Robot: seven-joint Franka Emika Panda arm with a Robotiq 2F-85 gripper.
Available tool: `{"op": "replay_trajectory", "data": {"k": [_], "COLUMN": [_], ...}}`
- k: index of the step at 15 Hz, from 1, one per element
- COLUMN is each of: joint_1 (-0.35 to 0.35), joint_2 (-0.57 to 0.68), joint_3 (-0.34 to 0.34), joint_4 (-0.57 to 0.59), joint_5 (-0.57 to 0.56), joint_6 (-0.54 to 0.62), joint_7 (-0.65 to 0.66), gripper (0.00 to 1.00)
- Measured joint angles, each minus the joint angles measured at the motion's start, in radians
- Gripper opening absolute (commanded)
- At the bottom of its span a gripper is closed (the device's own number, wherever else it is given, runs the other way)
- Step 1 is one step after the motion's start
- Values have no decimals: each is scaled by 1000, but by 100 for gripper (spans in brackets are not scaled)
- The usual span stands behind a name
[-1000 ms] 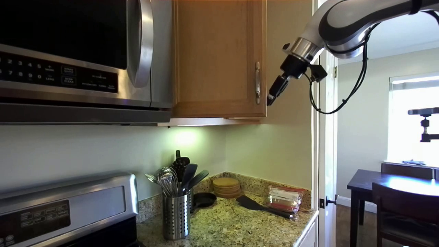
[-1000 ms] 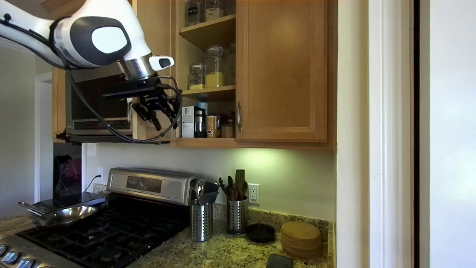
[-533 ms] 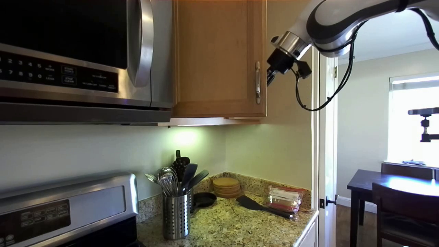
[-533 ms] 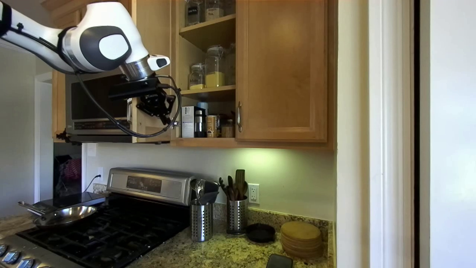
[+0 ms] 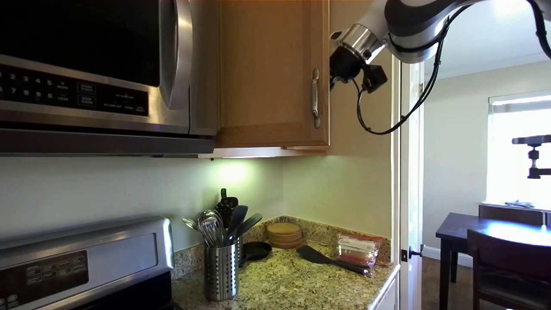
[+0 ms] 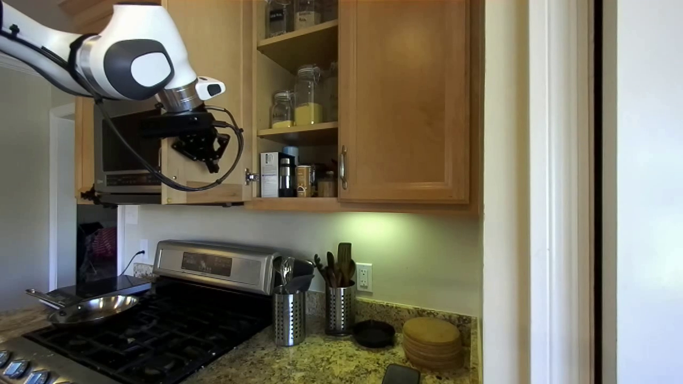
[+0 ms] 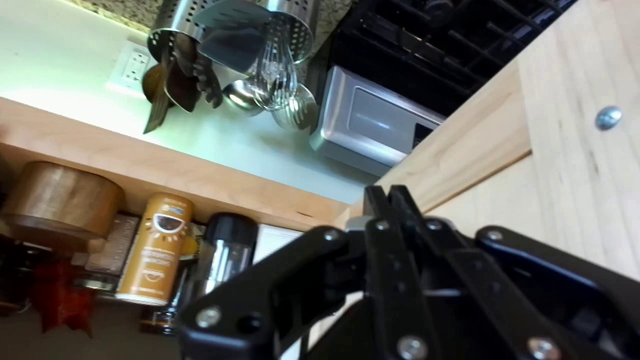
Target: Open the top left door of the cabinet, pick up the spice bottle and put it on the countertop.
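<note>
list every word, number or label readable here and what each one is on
"2 3 4 5" - microwave panel
"7 8 9 0" - microwave panel
"LESS" - microwave panel
"STOP CLEAR" - microwave panel
Too small or blurred to read: the rest of the microwave panel, the stove panel, and labels on the spice bottle, white box and glass jars.

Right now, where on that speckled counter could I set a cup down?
The countertop looks bare between the steel holder with the whisk and the black spatula. Behind that it's crowded: small black pan, round stack, and plastic packet by the spatula.
</note>
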Motion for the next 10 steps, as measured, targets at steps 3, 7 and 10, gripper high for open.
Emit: {"op": "replay_trajectory", "data": {"k": [3, 7, 10], "joint_1": [57, 82, 86], "joint_2": [0, 2, 4], "joint_3": [-1, -9, -24], "joint_4": [0, 0, 0], "joint_5": [55, 99, 146], "joint_6": [-17, -40, -62], "joint_7": [-55, -109, -155], "gripper": [7, 7, 7]}}
